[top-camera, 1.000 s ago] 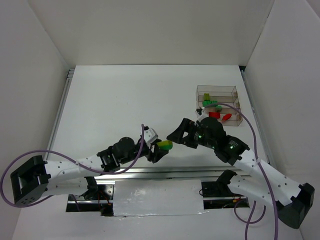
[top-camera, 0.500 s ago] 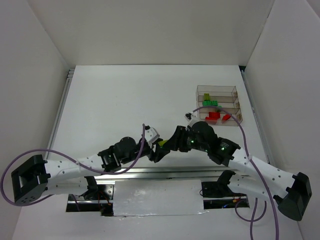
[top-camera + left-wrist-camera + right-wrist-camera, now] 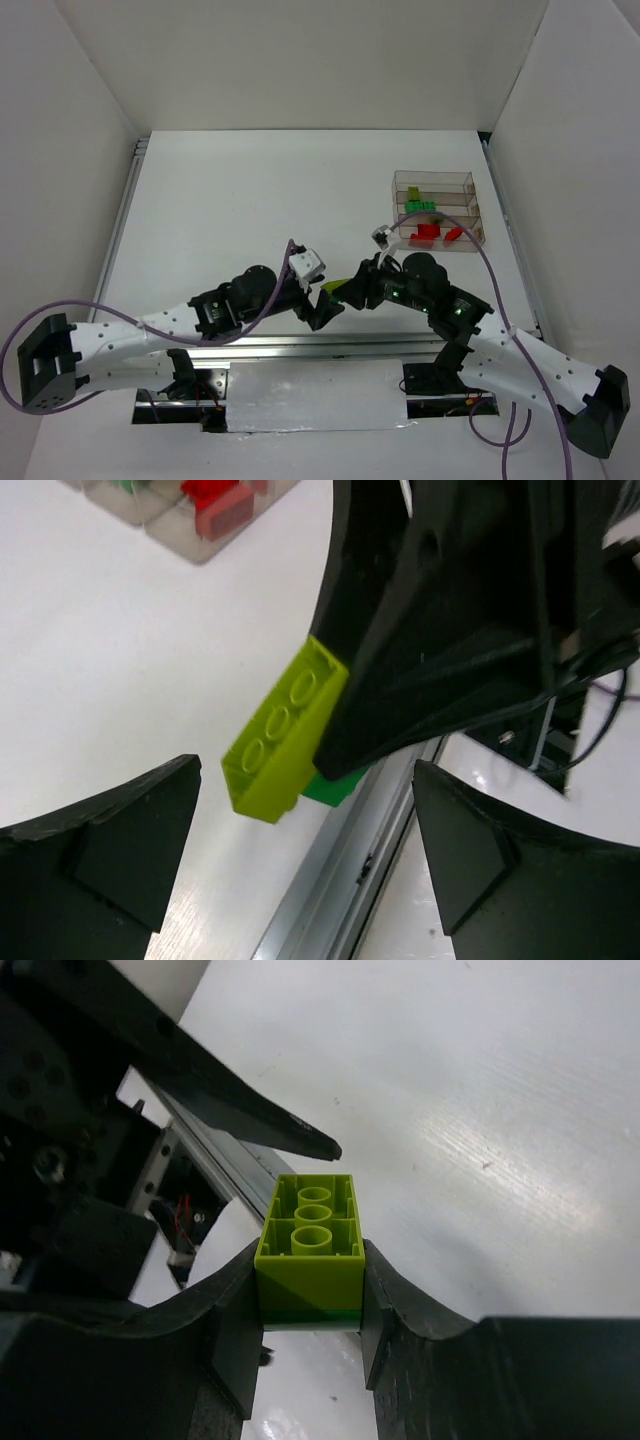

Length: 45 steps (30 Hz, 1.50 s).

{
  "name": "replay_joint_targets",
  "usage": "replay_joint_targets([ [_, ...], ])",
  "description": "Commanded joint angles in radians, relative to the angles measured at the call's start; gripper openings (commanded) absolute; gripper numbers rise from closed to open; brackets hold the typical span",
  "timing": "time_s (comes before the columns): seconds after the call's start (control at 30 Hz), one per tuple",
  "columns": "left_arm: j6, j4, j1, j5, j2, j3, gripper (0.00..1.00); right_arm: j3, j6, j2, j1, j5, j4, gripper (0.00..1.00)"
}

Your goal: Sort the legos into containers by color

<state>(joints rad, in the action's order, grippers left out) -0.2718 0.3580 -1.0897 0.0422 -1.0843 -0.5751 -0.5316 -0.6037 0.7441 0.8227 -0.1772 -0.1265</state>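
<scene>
right wrist: yellow-green lego (image 3: 309, 1243) clamped between right gripper (image 3: 310, 1282) jaws.

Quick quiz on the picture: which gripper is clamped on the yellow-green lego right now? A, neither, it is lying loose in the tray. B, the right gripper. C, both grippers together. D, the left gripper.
B: in the right wrist view the right gripper presses both sides of the yellow-green lego, while the left wrist view shows the left gripper open, its fingers well clear of it.
</scene>
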Motion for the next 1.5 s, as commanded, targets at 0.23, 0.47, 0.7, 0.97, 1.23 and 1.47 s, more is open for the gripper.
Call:
replay_joint_targets([
  [0.23, -0.093, -0.591, -0.004, -0.235, 0.241, -0.296, 0.99, 0.029, 0.393, -0.233, -0.010, -0.619, 0.152, 0.00],
  [0.47, -0.158, -0.554, -0.004, -0.459, 0.265, -0.224, 0.99, -0.103, 0.455, -0.055, -0.005, -0.762, 0.051, 0.00],
  [0.7, -0.184, -0.449, -0.004, -0.527, 0.245, -0.187, 0.92, -0.102, 0.421, -0.057, -0.007, -0.755, 0.102, 0.00],
  [0.97, -0.165, -0.438, -0.004, -0.513, 0.170, -0.203, 0.75, -0.100, 0.414, -0.045, -0.007, -0.765, 0.085, 0.00],
  [1.23, -0.142, -0.445, -0.004, -0.470, 0.126, -0.249, 0.56, -0.108, 0.418, -0.019, -0.005, -0.725, 0.061, 0.00],
  [1.47, -0.126, -0.465, -0.004, -0.462, 0.106, -0.255, 0.25, -0.133, 0.424, 0.015, -0.004, -0.717, 0.010, 0.00],
])
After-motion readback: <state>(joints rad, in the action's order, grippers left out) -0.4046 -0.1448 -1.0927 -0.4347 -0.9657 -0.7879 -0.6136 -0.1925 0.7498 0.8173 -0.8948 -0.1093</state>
